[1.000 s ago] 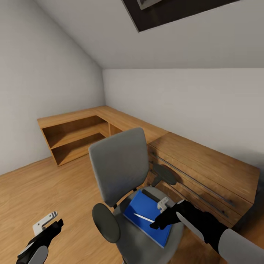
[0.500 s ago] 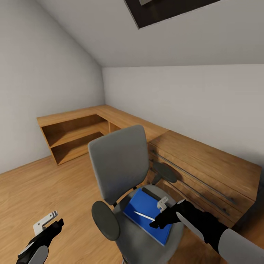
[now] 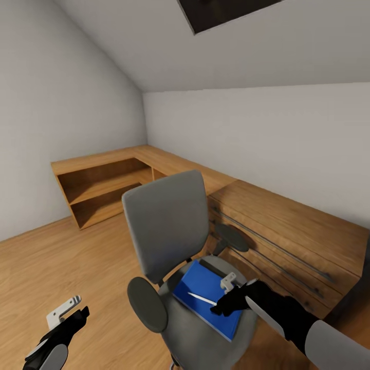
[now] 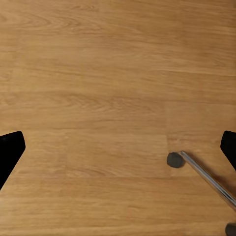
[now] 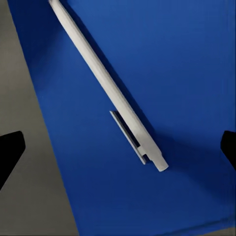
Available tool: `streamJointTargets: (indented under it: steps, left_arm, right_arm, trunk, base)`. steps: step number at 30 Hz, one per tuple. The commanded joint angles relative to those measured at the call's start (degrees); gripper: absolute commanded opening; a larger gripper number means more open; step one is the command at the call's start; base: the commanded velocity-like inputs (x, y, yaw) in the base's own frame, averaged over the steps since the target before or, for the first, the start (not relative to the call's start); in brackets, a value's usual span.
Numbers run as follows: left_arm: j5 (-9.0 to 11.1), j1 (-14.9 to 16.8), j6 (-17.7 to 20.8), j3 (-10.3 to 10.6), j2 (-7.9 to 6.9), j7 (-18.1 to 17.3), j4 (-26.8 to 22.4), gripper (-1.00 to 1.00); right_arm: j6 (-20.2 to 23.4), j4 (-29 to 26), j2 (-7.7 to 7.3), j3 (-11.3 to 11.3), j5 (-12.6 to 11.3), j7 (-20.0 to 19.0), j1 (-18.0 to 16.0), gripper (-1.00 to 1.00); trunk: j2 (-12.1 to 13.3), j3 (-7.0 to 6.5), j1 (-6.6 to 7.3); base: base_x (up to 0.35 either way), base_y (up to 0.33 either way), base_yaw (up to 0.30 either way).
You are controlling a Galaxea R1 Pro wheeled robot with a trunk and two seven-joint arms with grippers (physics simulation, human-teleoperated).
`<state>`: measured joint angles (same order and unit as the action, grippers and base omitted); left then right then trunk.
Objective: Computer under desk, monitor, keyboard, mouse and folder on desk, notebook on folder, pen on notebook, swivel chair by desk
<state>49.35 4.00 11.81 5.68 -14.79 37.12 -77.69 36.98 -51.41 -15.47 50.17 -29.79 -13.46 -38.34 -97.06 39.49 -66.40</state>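
Right wrist view, right fingers (image 5: 11,150) spread wide over pen (image 5: 108,83) on folder (image 5: 162,59), nothing gripped, left fingers (image 4: 10,150) wide apart, empty

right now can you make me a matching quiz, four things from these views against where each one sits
Things:
1. pen
2. folder
3. right hand
4. left hand

Places:
a. over bare wooden floor
b. lying on the folder
c. hanging just above the pen
d. flat on the swivel chair seat

Pairs: 1-b, 2-d, 3-c, 4-a
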Motion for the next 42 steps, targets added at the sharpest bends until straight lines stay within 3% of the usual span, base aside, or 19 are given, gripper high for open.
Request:
streamJointTargets:
  steps: [1,6,16,29,33,42]
  left_arm:
    - [0.22,0.04,0.15,0.12,-0.06,0.41,-0.09,1.0]
    - [0.22,0.04,0.15,0.12,-0.06,0.41,-0.09,1.0]
    - [0.22,0.04,0.15,0.11,-0.06,0.41,-0.09,1.0]
    - [0.22,0.04,0.15,0.05,-0.06,0.41,-0.09,1.0]
    - [0.22,0.04,0.15,0.09,-0.06,0.41,-0.09,1.0]
    - [0.12,0.04,0.15,0.12,-0.06,0.34,-0.05,1.0]
  right_arm:
    - [0.15,-0.45,-0.02,0.18,-0.03,1.03,-0.07,1.0]
    - [0.12,-1.84,0.13,0.4,-0.35,6.32,-0.07,1.0]
    - [0.11,-2.1,0.19,0.49,-0.27,8.03,-0.07,1.0]
    - [0.11,-2.12,0.6,0.67,-0.2,8.3,-0.07,1.0]
    - [0.11,-2.11,0.66,0.7,-0.19,8.33,-0.07,1.0]
    - [0.11,-2.04,0.7,0.72,-0.18,8.28,-0.05,1.0]
  trunk:
    - [-0.45,0.24,-0.22]
    - [-2.45,1.14,-1.32]
    - [-6.46,2.94,-3.52]
    - [-6.46,2.94,-3.52]
    - [-8.07,3.65,-4.4]
    - [-8.07,3.65,-4.4]
  base:
    - [0.0,0.0,0.0]
    - [0.0,0.0,0.0]
    - [0.0,0.0,0.0]
    - [0.0,0.0,0.0]
    - [0.0,0.0,0.0]
    - [0.0,0.0,0.0]
